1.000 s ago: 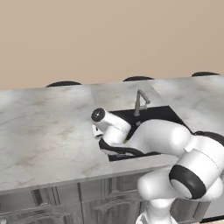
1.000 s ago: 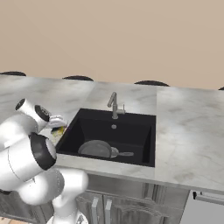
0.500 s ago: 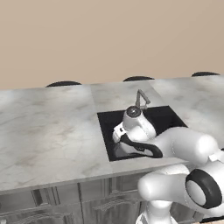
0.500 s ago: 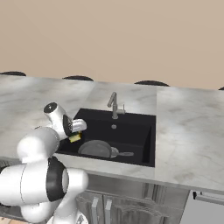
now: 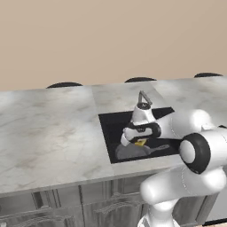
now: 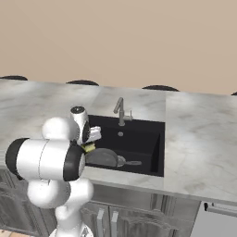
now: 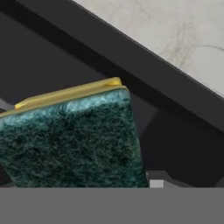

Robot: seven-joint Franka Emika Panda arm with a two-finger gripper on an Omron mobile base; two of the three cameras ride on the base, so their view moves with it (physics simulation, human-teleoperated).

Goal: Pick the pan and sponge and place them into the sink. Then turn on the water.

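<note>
The black sink [image 5: 111, 127] [image 6: 141, 135] is set in the marble counter. The dark grey pan [image 5: 128, 152] [image 6: 102, 158] lies on its floor, handle [image 6: 132, 162] pointing right. My gripper [image 5: 139, 140] [image 6: 90, 145] hangs inside the basin's left part, just above the pan, shut on the sponge [image 5: 141, 142] [image 6: 89, 148]. In the hand view the sponge [image 7: 72, 140] is close up, green face toward the camera, its yellow layer along the top edge, and my grey finger hides its lower part. The faucet [image 5: 142, 98] [image 6: 120, 110] stands behind the basin with no stream falling from it.
Grey marble counter [image 5: 48, 133] [image 6: 199, 134] spreads on both sides of the sink, and its edge [image 7: 175, 35] crosses the hand view's upper right. Dark stool tops [image 5: 64, 84] [image 6: 82, 83] line the far side. Cabinet fronts [image 6: 134, 217] run below.
The arm has swung from the counter left of the sink to over the basin, carrying the sponge, and has lowered it close to the pan.
</note>
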